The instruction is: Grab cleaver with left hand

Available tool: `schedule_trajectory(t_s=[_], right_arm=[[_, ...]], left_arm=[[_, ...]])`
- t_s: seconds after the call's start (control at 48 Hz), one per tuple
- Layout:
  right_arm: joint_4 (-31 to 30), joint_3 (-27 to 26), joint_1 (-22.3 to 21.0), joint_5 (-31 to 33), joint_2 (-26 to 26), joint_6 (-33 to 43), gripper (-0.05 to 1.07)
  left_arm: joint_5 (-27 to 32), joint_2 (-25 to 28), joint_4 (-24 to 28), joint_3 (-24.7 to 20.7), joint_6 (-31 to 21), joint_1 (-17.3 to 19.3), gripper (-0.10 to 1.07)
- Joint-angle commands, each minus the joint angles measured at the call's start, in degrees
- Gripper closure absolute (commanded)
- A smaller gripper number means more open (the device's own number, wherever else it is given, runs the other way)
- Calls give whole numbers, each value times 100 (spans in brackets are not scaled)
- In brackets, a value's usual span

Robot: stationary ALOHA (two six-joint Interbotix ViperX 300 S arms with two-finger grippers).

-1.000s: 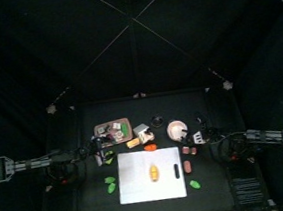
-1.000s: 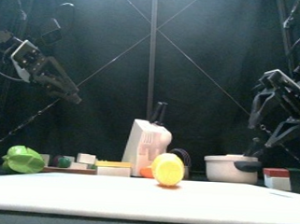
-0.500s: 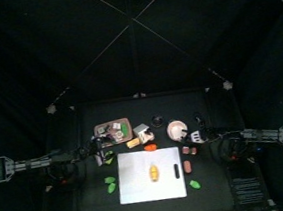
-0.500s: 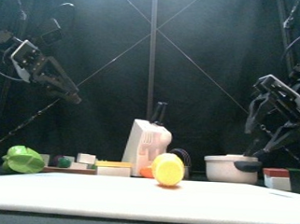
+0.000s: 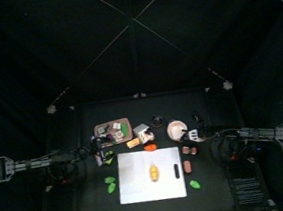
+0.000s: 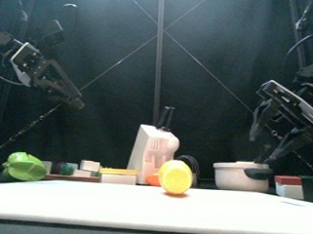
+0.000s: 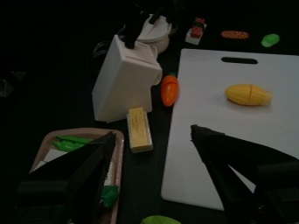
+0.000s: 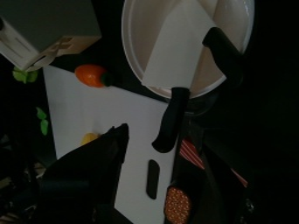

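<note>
A white knife block point(image 6: 152, 154) point(image 7: 124, 79) stands behind the cutting board, with black handles point(image 7: 146, 19) at its top. Two black handles rise from it; I cannot tell whether one is the cleaver's, and a wide blade shows in the white bowl. My left gripper point(image 6: 50, 81) point(image 7: 158, 175) hangs high at the left, open and holding nothing, well short of the block. My right gripper point(image 6: 285, 113) point(image 8: 158, 171) hovers open above a white bowl point(image 8: 187, 44) with a black handle point(image 8: 176, 118).
A white cutting board point(image 5: 152, 175) point(image 7: 233, 122) carries a yellow corn cob point(image 6: 176, 176) point(image 7: 247, 94). An orange carrot point(image 7: 170, 89) and a yellow stick point(image 7: 140, 129) lie beside the block. A green pepper point(image 6: 25, 166) and a tray point(image 7: 70, 149) sit at the left.
The right arm has moved a little toward the left and sunk slightly. The left arm has not moved.
</note>
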Motion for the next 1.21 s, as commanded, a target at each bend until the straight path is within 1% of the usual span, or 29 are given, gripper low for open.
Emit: schedule_trajectory(t_s=[0.0,0.271,0.667,0.896,1.188], right_arm=[[18,-123,9,-18,18,-9,13],[53,-158,26,-18,167,-18,14],[53,-202,62,-44,255,-9,31],[26,-211,88,-44,255,-18,36],[-18,-352,79,9,229,-9,42]], left_arm=[[-44,0,9,-79,9,18,-3],[-44,0,9,-62,9,18,-3],[-35,0,9,-53,9,35,-3],[-18,0,0,-53,9,35,-3],[0,0,0,-53,9,35,-3]])
